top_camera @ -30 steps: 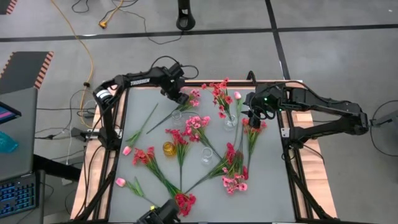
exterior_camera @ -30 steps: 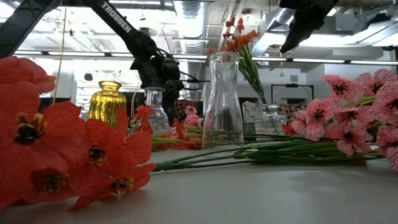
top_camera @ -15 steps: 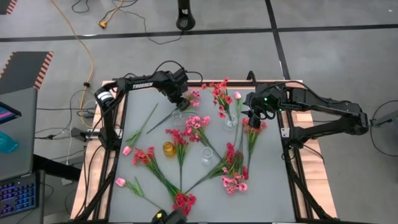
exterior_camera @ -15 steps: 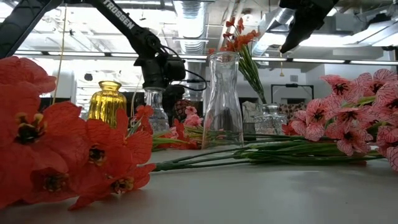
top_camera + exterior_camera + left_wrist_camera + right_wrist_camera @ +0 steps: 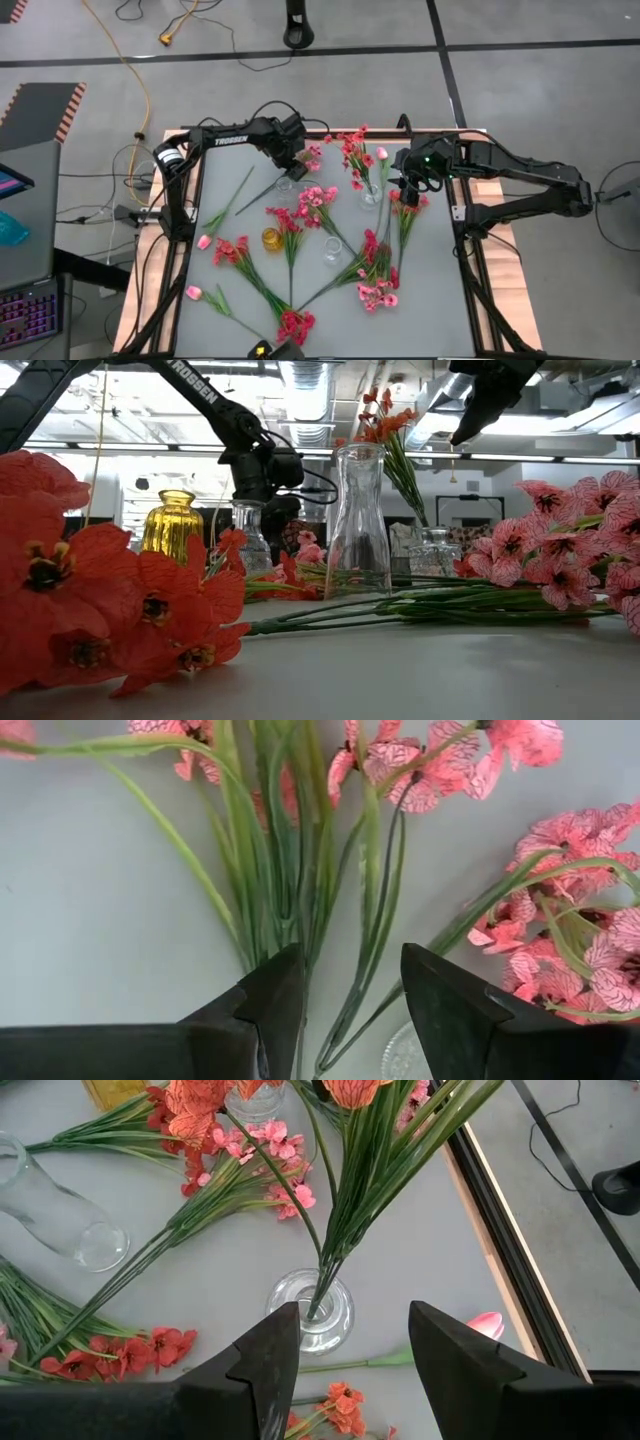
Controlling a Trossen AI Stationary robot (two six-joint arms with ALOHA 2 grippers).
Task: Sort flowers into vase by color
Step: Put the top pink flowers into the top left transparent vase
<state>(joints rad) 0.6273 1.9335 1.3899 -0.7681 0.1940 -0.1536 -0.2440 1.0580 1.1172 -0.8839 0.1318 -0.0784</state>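
Note:
Flowers lie scattered over the grey table (image 5: 440,300). My left gripper (image 5: 296,160) hangs open, pointing steeply down over a pink sprig (image 5: 311,157) at the far left. In the left wrist view its fingers (image 5: 350,970) frame the sprig's green stems (image 5: 300,870) beside a small clear vase (image 5: 284,185); I see no touch. My right gripper (image 5: 408,190) waits open high above a round glass vase (image 5: 310,1308) that holds orange-red flowers (image 5: 355,150) by their stems, with nothing between its fingers (image 5: 350,1325).
A yellow vase (image 5: 271,240) and a tall clear vase (image 5: 332,250) stand mid-table. Red sprigs (image 5: 297,322), pink sprigs (image 5: 377,293) and pale tulip buds (image 5: 204,241) lie around them. A dark frame (image 5: 470,250) borders the table.
My left gripper has barely shifted, staying over the pink sprig's stems, and has rolled slightly about its pointing line. It has stayed open. The flowers and vases have kept their places.

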